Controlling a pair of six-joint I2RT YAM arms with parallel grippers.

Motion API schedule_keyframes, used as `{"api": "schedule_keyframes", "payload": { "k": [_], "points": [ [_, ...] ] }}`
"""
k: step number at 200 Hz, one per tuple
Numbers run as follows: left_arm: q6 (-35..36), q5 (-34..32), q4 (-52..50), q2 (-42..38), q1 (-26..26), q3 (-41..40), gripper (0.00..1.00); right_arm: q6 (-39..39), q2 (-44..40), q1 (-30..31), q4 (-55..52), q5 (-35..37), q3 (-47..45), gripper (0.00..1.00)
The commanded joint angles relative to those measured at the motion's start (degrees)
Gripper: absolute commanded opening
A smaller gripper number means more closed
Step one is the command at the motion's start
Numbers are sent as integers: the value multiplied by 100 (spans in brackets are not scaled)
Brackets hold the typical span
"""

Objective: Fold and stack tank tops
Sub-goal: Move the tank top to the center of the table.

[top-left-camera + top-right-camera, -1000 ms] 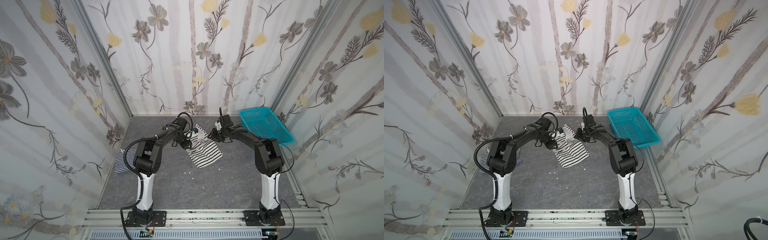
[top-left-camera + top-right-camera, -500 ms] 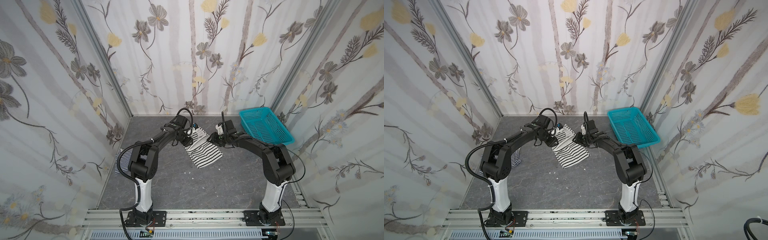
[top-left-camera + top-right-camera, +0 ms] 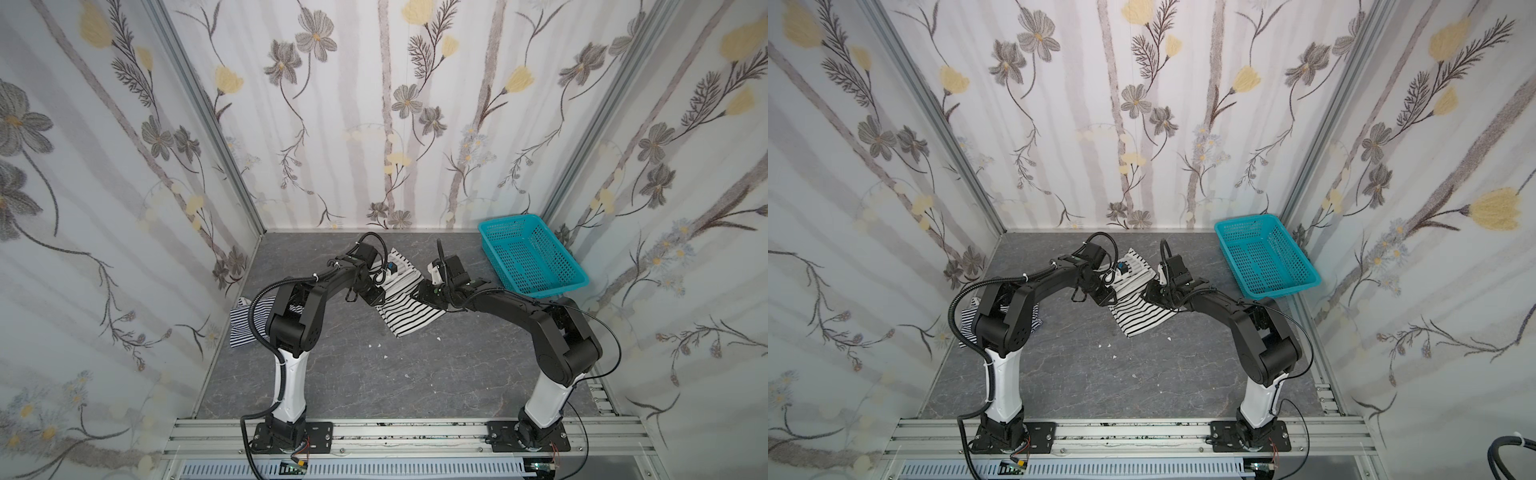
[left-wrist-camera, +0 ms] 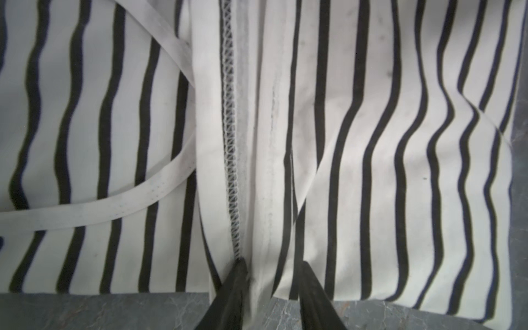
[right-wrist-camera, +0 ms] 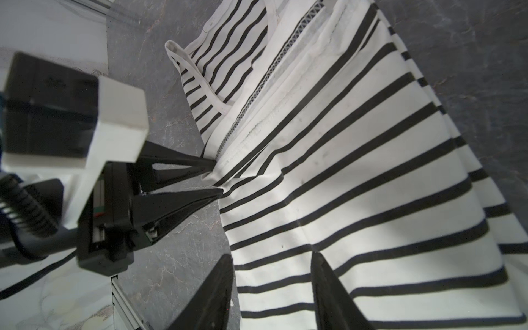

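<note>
The wide-striped tank top (image 3: 411,320) is lying between the worktop's (image 3: 415,374) centre and back edge. The left gripper (image 5: 217,178) is holding its jaws parted around the white hem fold. The right gripper (image 5: 273,265), jaws spread apart, is straddling the top's edge. The fine-striped tank top (image 3: 239,328) is lying crumpled at the left edge.

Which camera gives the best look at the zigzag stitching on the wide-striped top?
The left wrist view: the stitching on the top is close and sharp, each zigzag distinct. The right wrist view shows it smaller, at a slant. In both top views it is too small to make out.
</note>
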Motion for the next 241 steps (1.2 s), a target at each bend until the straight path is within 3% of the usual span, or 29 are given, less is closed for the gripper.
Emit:
{"api": "schedule_keyframes", "payload": {
  "k": [1,103,118,140,169,241],
  "points": [
    [205,-162,-18,142,52,80,34,183,-211,82,588,-5,-164,48],
    [368,-568,-39,466,131,92,39,192,-465,35,748,105,-578,49],
    [290,-531,-49,318,138,151,47,140,-519,-75,622,196,-586,50],
    [83,146,-72,-205,108,24,57,85,-776,-213,490,353,-765,53],
    [-24,72,-43,-806,-189,-365,58,88,-1083,-472,508,415,-1252,59],
    [-341,-816,708,-1434,-962,-1637,59,177,-910,-875,1034,217,-1903,58]
  ]
}}
